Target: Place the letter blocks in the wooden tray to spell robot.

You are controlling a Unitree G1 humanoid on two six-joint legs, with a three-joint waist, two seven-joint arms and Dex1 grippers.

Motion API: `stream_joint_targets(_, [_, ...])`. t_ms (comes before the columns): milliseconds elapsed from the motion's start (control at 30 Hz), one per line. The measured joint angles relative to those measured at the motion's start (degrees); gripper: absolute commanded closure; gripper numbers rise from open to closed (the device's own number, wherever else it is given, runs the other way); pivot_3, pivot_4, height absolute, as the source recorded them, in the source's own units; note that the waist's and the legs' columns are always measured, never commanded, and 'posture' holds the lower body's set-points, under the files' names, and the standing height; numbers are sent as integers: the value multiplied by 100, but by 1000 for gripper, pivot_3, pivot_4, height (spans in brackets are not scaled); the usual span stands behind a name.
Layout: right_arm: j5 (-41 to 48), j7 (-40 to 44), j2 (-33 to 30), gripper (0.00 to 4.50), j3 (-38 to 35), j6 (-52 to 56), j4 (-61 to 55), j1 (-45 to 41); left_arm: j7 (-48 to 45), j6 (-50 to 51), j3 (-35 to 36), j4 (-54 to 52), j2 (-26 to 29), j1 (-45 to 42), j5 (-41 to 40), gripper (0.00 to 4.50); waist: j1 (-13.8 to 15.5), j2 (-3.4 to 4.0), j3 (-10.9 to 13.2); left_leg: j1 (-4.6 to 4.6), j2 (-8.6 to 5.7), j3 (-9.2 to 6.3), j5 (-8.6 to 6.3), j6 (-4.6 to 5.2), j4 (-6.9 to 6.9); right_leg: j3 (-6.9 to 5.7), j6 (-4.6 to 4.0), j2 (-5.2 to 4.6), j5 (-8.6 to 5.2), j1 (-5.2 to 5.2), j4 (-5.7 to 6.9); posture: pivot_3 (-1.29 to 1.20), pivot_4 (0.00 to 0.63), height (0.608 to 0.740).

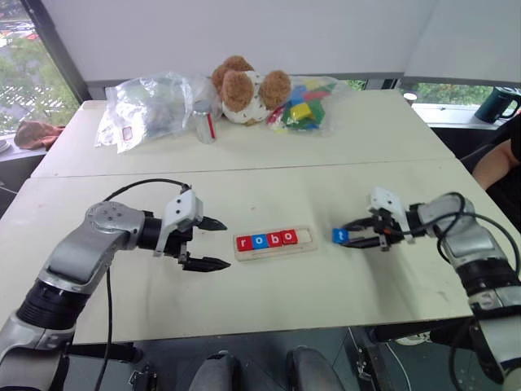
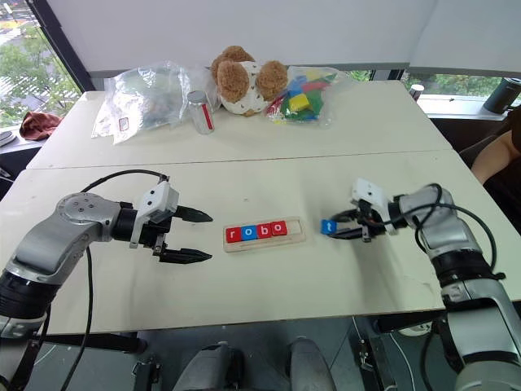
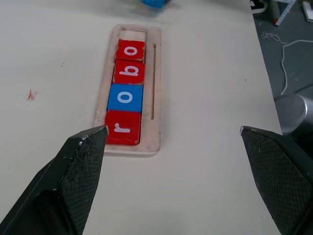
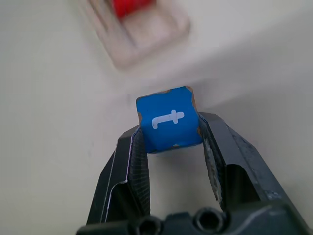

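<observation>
The wooden tray (image 1: 304, 244) lies mid-table holding letter blocks that read r (image 1: 244, 242), o (image 1: 259, 240), b (image 1: 273, 238), o (image 1: 287, 236); its right end slot is bare. Just right of the tray, my right gripper (image 1: 348, 239) is shut on a blue block marked t (image 1: 340, 236), whose face shows between the fingers (image 4: 135, 161) in the right wrist view. My left gripper (image 1: 213, 243) stands open left of the tray, nothing between its fingers (image 3: 80, 161). In the left wrist view the tray (image 3: 155, 98) lies straight ahead.
At the table's far side sit a clear plastic bag (image 1: 142, 106), a metal can (image 1: 203, 122), a teddy bear (image 1: 244, 88) and a bag of coloured toy blocks (image 1: 303, 106). A person's arm (image 1: 498, 167) shows at the right edge. A mug (image 1: 498, 104) stands on the far sill.
</observation>
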Motion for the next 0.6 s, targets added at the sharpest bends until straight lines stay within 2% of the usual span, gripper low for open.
stream_joint_targets(100, [-114,69,236,3377,189,-33,-1,-431,-9,-3,-8,12,-6,-37,9,0,33,0,0,-3,0,-5,0,-1,-3,-5,0,0,0,-2,-1,0,150,740])
stream_joint_targets(267, [-466,124,747,3377,589,-493,685,-732,-5,-22,-12,74,-5,-47,69,0,64,-1,0,-9,-12,-5,4,-8,-1,-13,0,-16,0,-2,-3,0,150,740])
stream_joint_targets(600, [-742,292,899,3377,733,-1060,1338,-1032,114,15,0,-64,-6,77,63,0,17,-1,0,-11,-11,-3,14,-26,-2,-16,0,-15,0,-8,-2,0,150,740])
